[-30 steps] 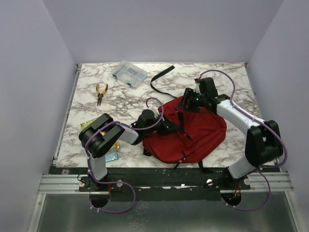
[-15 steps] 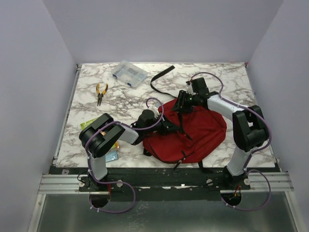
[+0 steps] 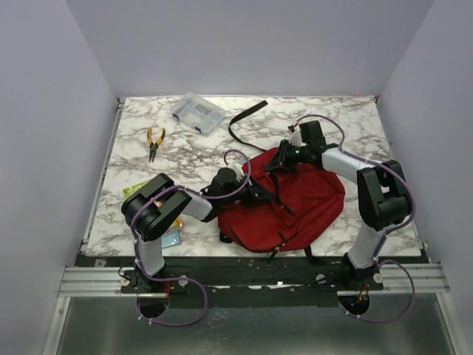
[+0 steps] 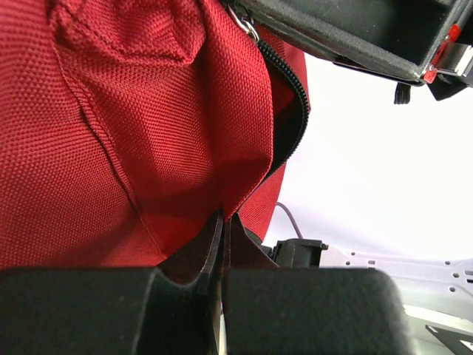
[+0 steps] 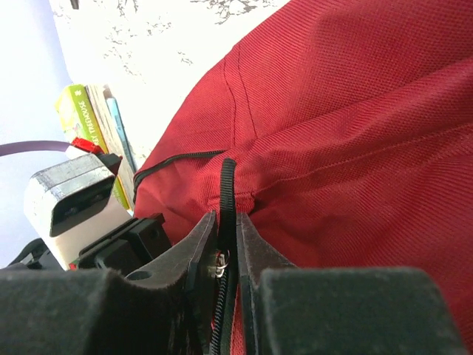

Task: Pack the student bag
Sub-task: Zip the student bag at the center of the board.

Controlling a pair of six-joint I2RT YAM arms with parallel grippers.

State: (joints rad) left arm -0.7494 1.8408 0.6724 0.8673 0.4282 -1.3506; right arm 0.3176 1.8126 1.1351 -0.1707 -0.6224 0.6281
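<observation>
Progress: early, nothing visibly packed | bag [image 3: 299, 203] lies at 5 o'clock on tabletop [image 3: 140, 166] | left claw [image 4: 222, 222] pinches its red fabric | right claw [image 5: 225, 225] clamps its black strap [image 5: 228, 185] | pliers [image 3: 154, 142] at 10, box [image 3: 197, 113] at 11, books [image 5: 89, 118] at 8: all outside.

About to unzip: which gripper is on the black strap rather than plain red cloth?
The right gripper: a black strap runs between its closed jaws. The left gripper pinches only a red fabric fold of the student bag.
</observation>
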